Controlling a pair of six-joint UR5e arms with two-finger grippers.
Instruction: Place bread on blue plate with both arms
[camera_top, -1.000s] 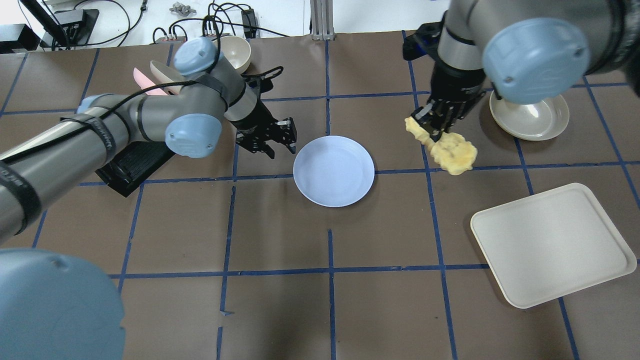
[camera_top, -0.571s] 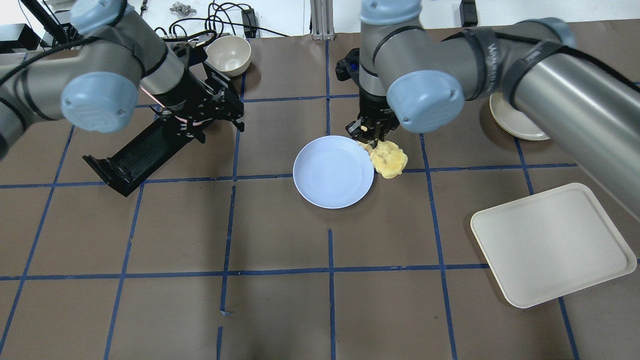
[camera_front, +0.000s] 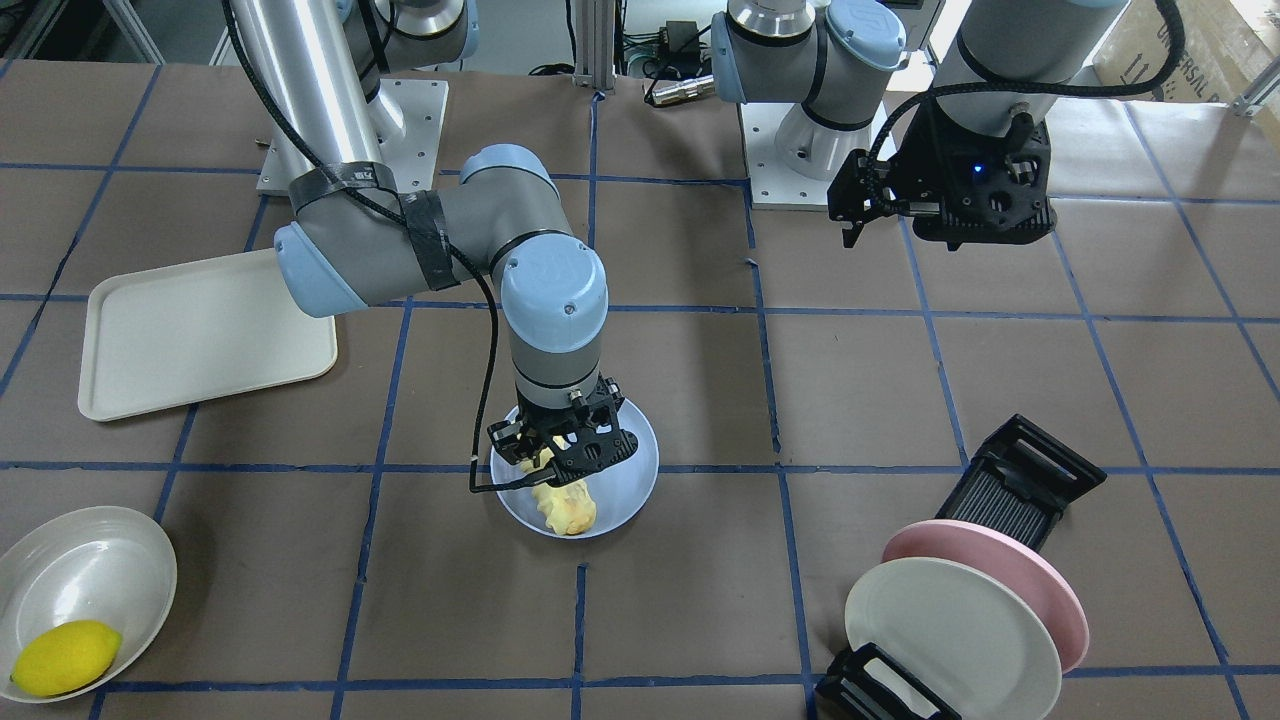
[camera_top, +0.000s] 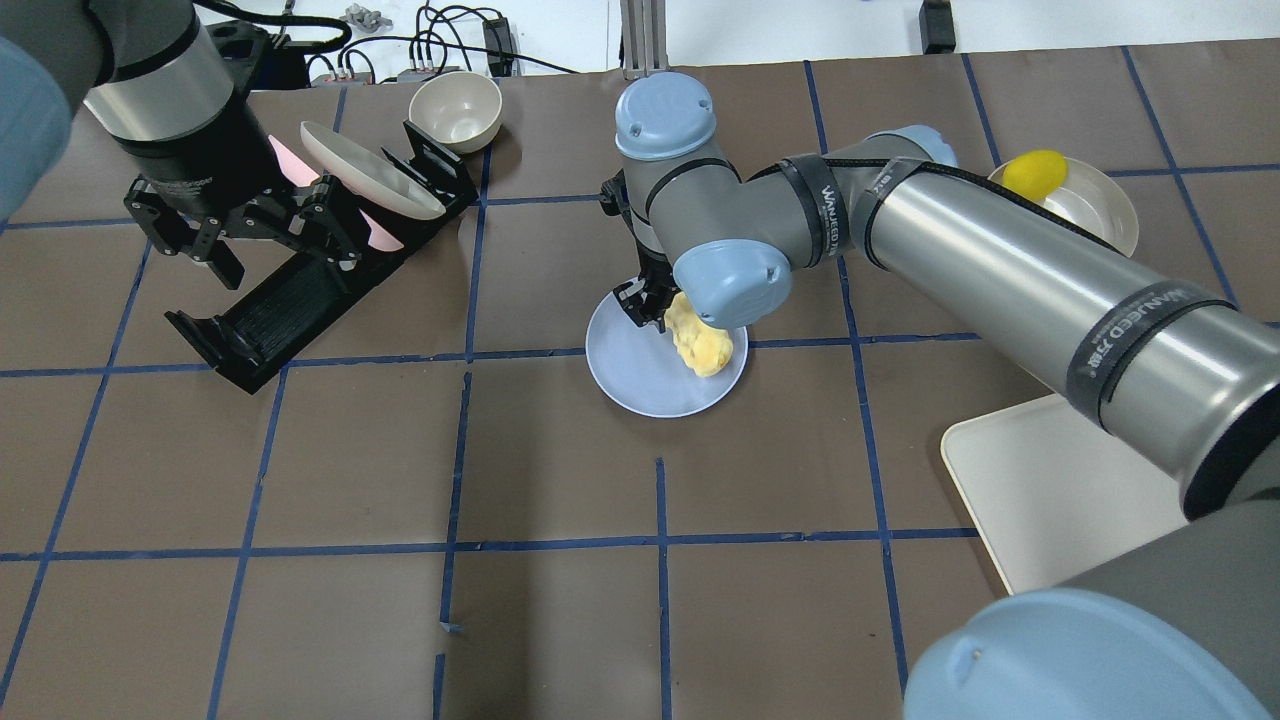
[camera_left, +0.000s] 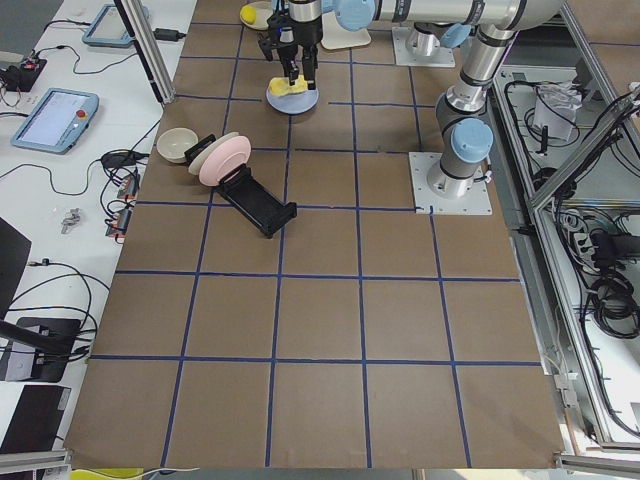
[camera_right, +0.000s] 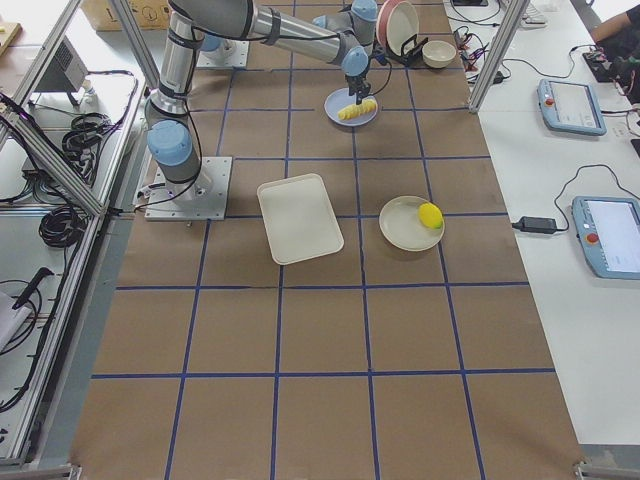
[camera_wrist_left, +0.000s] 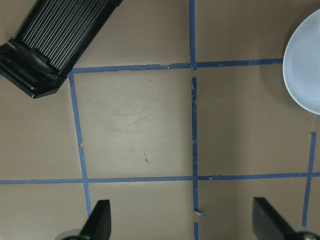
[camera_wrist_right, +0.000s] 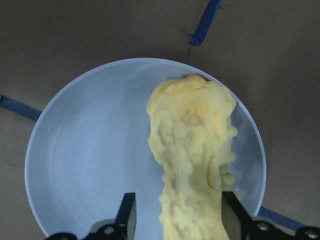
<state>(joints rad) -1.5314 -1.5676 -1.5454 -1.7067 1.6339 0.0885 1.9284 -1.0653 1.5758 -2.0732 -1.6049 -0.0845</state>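
At the left, the robot's left black two-finger end effector (camera_wrist_left: 182, 220) hangs above the brown paper-covered counter (camera_top: 560, 620) with its fingers wide apart and nothing between them. It is close to the black slatted dish rack (camera_top: 262, 325) and well apart from the plate, so it has no share in the release right now.

Toward the middle sits the round pale lavender-blue plate (camera_wrist_right: 85, 165). Over its right half is the oblong pale-yellow bumpy bread (camera_wrist_right: 192, 150). The right black two-finger end effector (camera_wrist_right: 179, 217) is letting go of one end of it, and the free end reaches out toward the plate's rim. The bread lies within the plate's outline and rests on the plate.

Further right, the smooth bright-yellow lemon (camera_top: 1035, 172) lies on a cream round dish, and a cream rectangular tray (camera_top: 1030, 480) lies near the robot.

By my judgement the task is nearly done: the carry is complete. What is left is to lift clear.
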